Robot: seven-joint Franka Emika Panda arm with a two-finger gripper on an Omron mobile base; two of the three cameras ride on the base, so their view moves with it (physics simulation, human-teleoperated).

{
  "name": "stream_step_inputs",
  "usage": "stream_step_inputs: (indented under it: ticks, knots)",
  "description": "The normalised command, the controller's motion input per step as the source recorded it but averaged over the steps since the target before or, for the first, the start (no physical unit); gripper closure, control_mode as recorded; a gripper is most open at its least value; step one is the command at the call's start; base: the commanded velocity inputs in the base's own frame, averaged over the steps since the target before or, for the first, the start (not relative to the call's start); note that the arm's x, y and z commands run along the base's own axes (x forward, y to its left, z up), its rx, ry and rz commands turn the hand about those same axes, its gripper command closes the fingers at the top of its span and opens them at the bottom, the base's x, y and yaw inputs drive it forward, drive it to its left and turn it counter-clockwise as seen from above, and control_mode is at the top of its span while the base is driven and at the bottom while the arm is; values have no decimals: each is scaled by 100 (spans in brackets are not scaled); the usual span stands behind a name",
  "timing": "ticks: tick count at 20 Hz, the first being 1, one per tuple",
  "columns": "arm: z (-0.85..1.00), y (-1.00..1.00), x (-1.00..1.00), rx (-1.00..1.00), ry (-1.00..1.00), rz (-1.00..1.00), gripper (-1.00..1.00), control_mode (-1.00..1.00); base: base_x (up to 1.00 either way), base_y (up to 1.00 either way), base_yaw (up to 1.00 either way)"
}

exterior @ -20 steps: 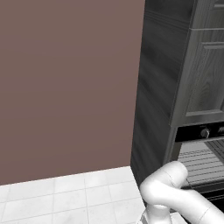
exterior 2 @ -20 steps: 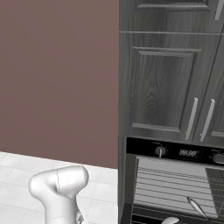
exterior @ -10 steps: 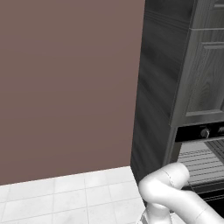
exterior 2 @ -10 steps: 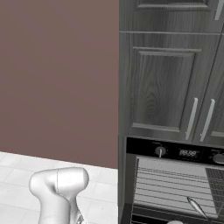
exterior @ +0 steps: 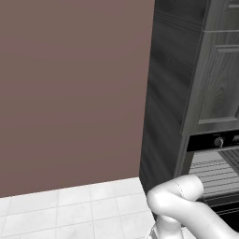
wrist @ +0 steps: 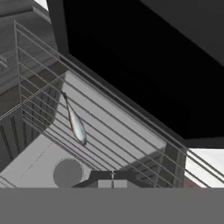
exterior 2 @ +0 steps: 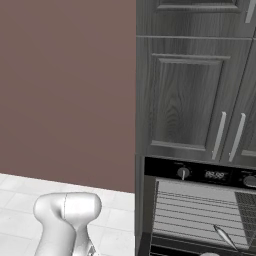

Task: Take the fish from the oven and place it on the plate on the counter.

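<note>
Left base view: oven [exterior: 219, 163] at the right edge, door down, pale wire rack showing; arm rises at the lower right.

Right base view: fish [exterior 2: 225, 237], slim and silvery, on the rack toward its right front corner.

Hand view: pincer [wrist: 112, 180] pressed together, empty; fish [wrist: 75, 121] apart, ahead and left, long axis running away across the wires.

A kitchen: built-in oven [exterior 2: 200, 210] under dark wood cupboard doors [exterior 2: 187, 100], white tiled floor [exterior: 70, 214].
</note>
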Motion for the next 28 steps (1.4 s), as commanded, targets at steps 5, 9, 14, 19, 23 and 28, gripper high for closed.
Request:
stream_step_inputs:
  ticks: [5,9,14,19,23,28]
  knots:
    - [78,-6,-67,2,-8,-1,100,-100,0,0,0]
    - [90,0,-36,0,-8,0,100,-100,0,0,0]
    - [69,0,-2,0,-2,0,100,-100,0,0,0]
    - [33,0,18,-5,0,0,100,-100,0,0,0]
    - [6,0,19,-11,5,0,100,-100,0,0,0]
    - [-15,12,42,-16,7,4,100,-100,0,0,0]
